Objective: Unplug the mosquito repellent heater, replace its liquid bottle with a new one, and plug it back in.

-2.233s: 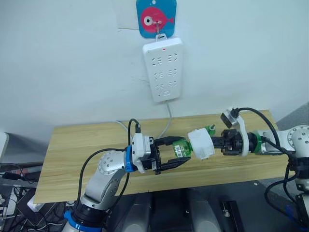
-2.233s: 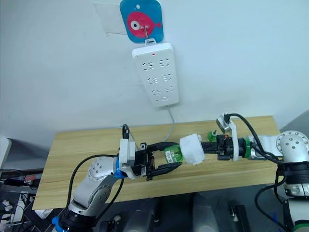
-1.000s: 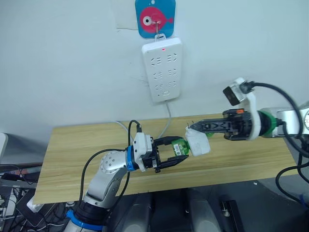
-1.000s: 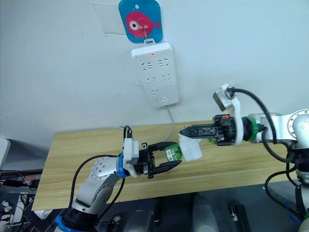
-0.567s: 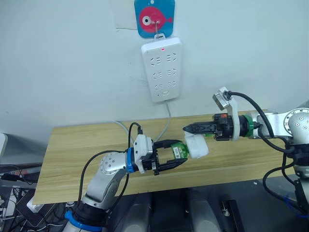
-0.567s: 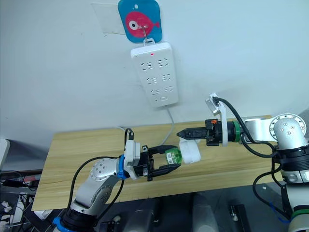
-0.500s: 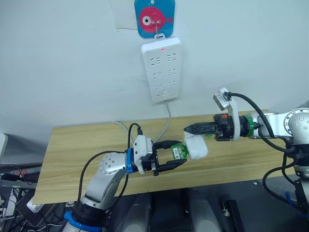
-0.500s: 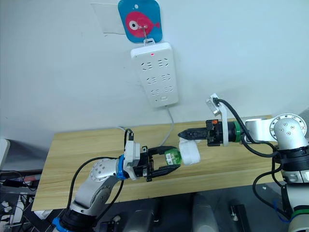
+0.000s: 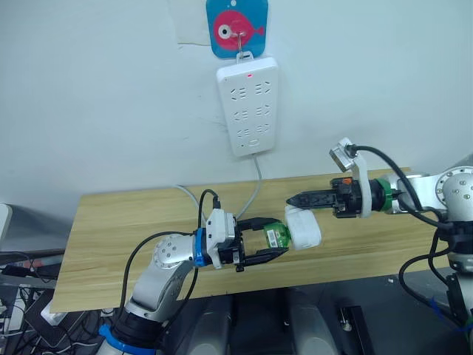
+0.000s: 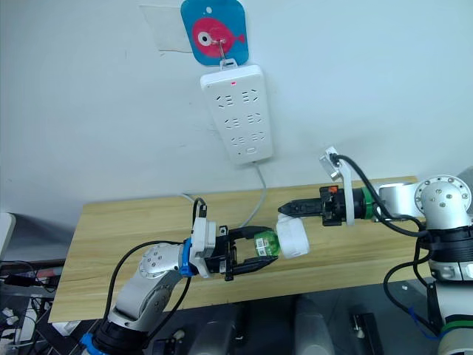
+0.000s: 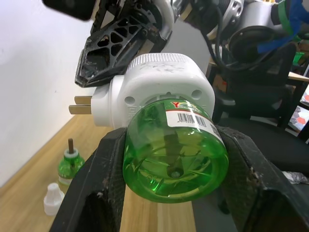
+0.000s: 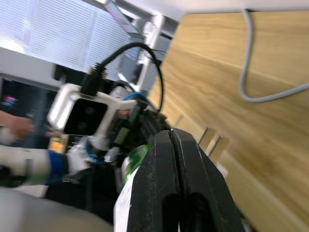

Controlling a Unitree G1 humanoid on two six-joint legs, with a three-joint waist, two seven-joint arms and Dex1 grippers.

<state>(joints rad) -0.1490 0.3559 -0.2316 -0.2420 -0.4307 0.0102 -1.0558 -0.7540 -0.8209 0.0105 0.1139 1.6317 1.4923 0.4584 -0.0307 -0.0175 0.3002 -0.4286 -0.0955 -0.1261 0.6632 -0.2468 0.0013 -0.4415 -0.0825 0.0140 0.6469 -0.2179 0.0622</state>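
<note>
The mosquito repellent heater (image 9: 304,228) is off the wall, held in the air over the wooden table (image 9: 111,237) with a green liquid bottle (image 9: 276,236) fitted into its underside. The left gripper (image 9: 267,239) is clamped on that bottle, one black finger on each side of the clear green body (barcode label facing the left wrist camera). The heater's two metal prongs (image 11: 80,105) stick out sideways, free of any socket.

The right gripper (image 9: 295,200) has its two fingers pressed flat together, holding nothing; its tip sits just above the heater's white top, and actual contact cannot be told from these views.

The white power strip (image 9: 248,106) hangs on the wall from a blue fish-print hook (image 9: 238,27), red indicator lit, all visible sockets empty. Its grey cable (image 9: 257,186) runs down to the table.

On the table, behind the heater near the wall: a second green bottle (image 11: 68,166) standing upright with its wick exposed, and a small white cap (image 11: 52,198) just beside it.
</note>
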